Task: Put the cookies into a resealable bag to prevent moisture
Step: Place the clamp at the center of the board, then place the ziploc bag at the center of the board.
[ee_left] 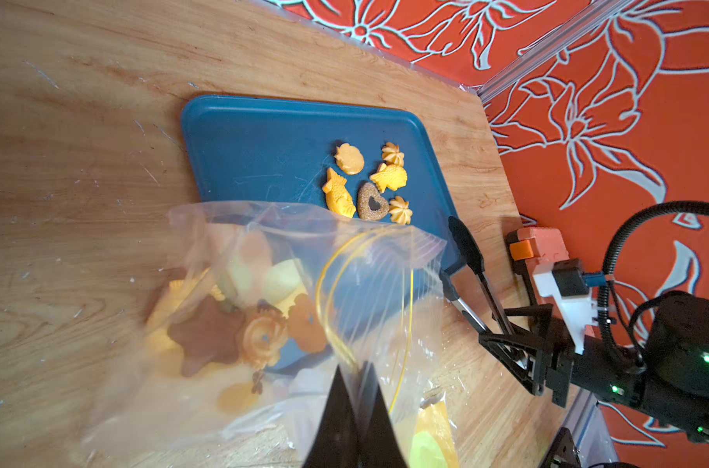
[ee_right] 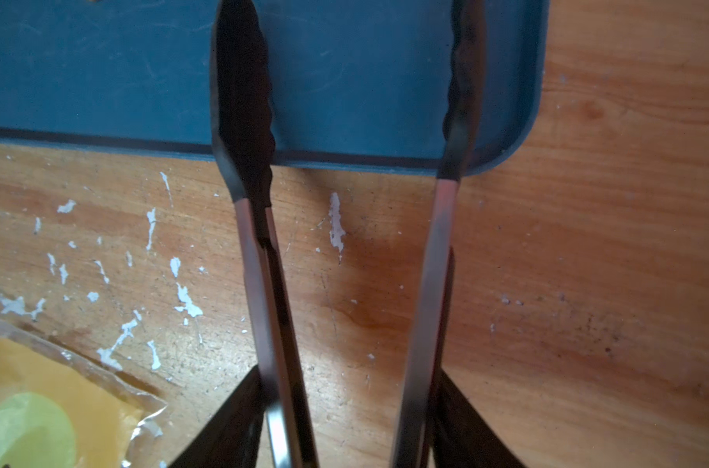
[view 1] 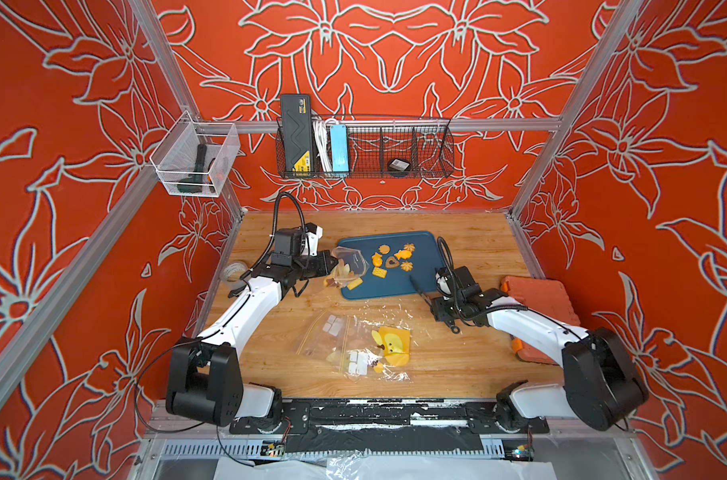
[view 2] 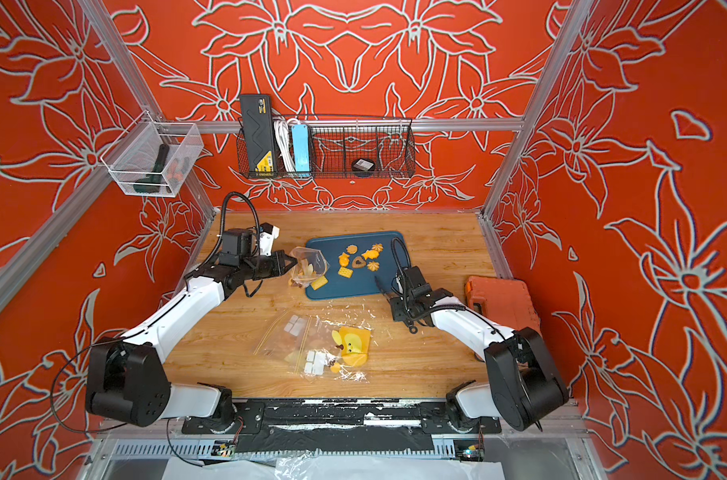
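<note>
Several yellow-orange and brown cookies [view 1: 393, 259] [view 2: 359, 261] [ee_left: 369, 182] lie on the blue tray [view 1: 420, 245] [ee_left: 263, 142]. More cookies [ee_left: 259, 332] sit inside a clear resealable bag [view 1: 347, 264] [view 2: 308, 268] [ee_left: 385, 275] at the tray's left edge. My left gripper [view 1: 332, 262] [view 2: 294, 262] [ee_left: 355, 368] is shut on the bag's rim and holds its mouth up. My right gripper [view 1: 432, 301] [view 2: 391, 300] [ee_right: 351, 389] grips black-tipped tongs [view 1: 418, 286] [ee_left: 466, 251] [ee_right: 243, 101]. Their tips are spread apart with nothing between them, over the tray's near right corner.
Spare clear bags with yellow cartoon prints [view 1: 366, 345] [view 2: 337, 345] lie on the wooden table near its front. An orange case [view 1: 536, 299] stands beside the right arm. A tape roll [view 1: 233, 272] sits at the left edge, behind the left arm.
</note>
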`<state>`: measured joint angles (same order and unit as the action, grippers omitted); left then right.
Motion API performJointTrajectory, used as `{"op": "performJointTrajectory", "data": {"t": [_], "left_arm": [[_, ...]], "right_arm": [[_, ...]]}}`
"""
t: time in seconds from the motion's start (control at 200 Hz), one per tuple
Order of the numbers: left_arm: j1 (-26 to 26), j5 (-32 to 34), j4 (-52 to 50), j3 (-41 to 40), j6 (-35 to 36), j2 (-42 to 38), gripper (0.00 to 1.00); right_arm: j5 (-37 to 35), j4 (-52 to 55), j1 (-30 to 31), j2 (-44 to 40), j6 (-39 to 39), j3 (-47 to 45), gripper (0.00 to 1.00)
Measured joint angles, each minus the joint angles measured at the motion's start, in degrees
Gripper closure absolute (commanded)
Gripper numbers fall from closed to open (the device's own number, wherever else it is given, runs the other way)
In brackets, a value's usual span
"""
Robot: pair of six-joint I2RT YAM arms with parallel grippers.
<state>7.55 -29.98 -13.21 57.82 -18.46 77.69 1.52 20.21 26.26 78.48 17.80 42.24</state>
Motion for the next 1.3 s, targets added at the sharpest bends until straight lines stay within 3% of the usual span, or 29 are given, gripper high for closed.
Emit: {"op": "performJointTrajectory", "data": {"t": [0.185,0.38,0.696,0.811,1.096,1.296], "left_arm": [[1.7,-1.7,-3.2,2.2,0.5,-2.6,1.00],[7.9,-2.8,-6.4,5.4,2.2,-3.4,1.00],[18.1,-6.1,-9.9,10.4,5.2,-1.9,1.00],[20.6,-7.9,-10.3,10.8,6.3,0.2,1.00],[21.4,-5.1,-12.2,13.2,8.5,10.7,1.00],[21.8,-4.6,-12.7,14.2,9.0,12.3,1.00]], "right_arm": [[0.0,-0.2,-0.3,-0.7,0.2,0.0,0.26],[-0.5,0.1,-0.5,-3.3,0.9,0.0,0.27],[-10.6,1.8,-0.8,-25.9,4.1,-2.2,0.33],[-11.3,3.4,-0.9,-30.7,4.2,-2.2,0.33],[2.4,12.9,-0.8,-28.7,3.2,5.2,0.32],[10.0,15.4,1.1,-24.4,0.6,10.5,0.27]]}}
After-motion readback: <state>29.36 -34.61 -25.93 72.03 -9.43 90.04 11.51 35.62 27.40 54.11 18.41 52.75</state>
